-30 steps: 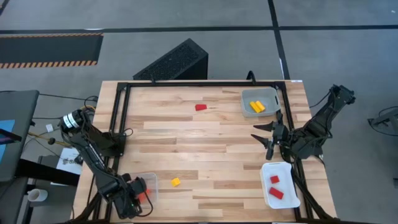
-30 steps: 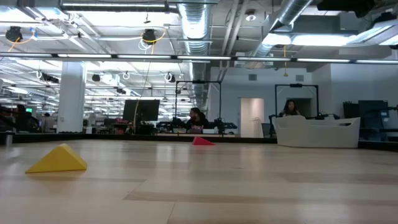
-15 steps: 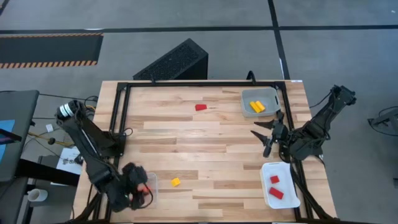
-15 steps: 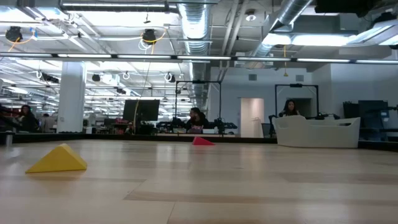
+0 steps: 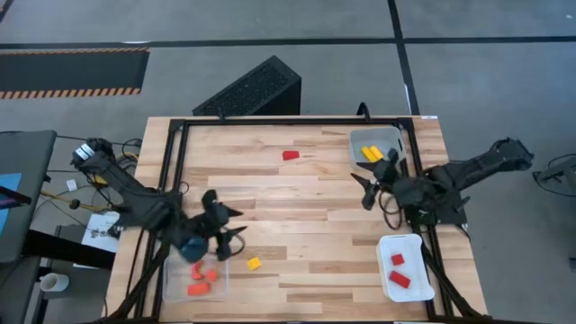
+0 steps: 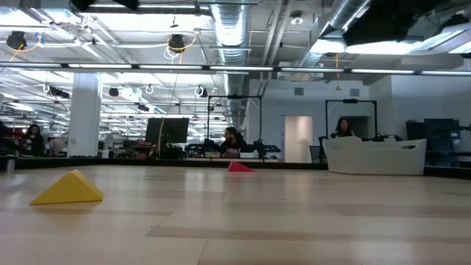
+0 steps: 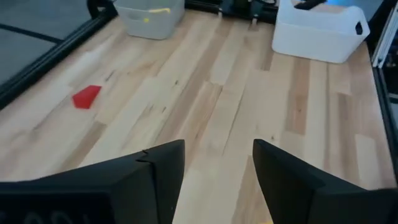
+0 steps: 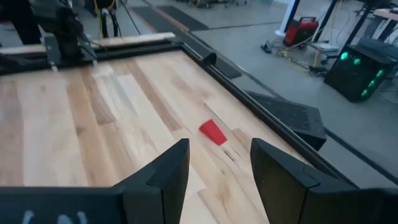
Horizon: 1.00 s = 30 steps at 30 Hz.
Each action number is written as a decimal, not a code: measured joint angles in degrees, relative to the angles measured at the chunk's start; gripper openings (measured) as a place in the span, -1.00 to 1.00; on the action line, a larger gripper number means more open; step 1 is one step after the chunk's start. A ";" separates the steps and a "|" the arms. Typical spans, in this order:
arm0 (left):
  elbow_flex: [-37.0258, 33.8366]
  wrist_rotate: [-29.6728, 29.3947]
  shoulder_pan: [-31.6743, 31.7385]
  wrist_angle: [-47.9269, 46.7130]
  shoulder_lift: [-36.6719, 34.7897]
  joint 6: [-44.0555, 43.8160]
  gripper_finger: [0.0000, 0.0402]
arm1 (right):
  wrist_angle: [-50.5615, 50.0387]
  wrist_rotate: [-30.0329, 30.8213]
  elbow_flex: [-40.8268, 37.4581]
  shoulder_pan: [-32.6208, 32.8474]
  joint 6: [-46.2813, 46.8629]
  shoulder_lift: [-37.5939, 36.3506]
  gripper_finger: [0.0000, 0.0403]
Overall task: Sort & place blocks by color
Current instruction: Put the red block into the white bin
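At 7 o'clock on the desk (image 5: 306,225) the orange blocks (image 5: 200,279) lie in a clear tray (image 5: 171,286), and just past it the left tool (image 5: 227,236) hangs spread and empty, the yellow block (image 5: 255,263) loose near it at 5 o'clock of its tips. Farther on, the right tool (image 5: 371,184), spread and seemingly empty, faces the red block (image 5: 290,155) lying loose at 12 o'clock. If the low yellow wedge is pinched on its slopes it could squirt free, and both arms reaching to the middle could clash.

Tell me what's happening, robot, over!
Left gripper open, empty, near loose yellow block. Right gripper open, facing loose red block. Nothing blocking either.
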 joint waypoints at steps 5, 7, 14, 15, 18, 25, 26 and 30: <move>-5.03 10.54 8.61 12.57 0.04 10.84 -0.19 | 6.39 -12.81 -0.02 -10.03 -7.15 1.49 -0.04; -7.50 15.25 11.21 17.73 0.02 13.32 -0.21 | 8.61 -18.36 -0.04 -13.96 -8.81 2.41 -0.04; -13.04 19.67 16.12 28.11 0.06 16.50 -0.22 | 14.06 -31.73 -0.02 -25.58 -15.43 8.07 0.13; -13.60 19.59 16.41 29.91 0.07 17.16 -0.23 | 14.94 -33.58 -0.02 -27.47 -15.41 9.29 0.18; -14.54 17.96 16.83 35.57 0.06 19.52 -0.22 | 16.72 -39.73 0.27 -33.27 -14.97 13.39 0.30; -14.69 11.43 16.83 43.62 0.06 24.63 -0.22 | 25.02 -49.26 2.95 -42.19 -18.49 25.28 0.44; -14.69 10.82 16.83 44.92 0.05 25.47 -0.22 | 26.30 -50.67 3.67 -43.03 -18.76 26.96 0.45; -14.69 10.34 16.83 47.63 0.07 28.12 -0.22 | 27.74 -54.89 7.66 -45.36 -20.13 33.94 0.45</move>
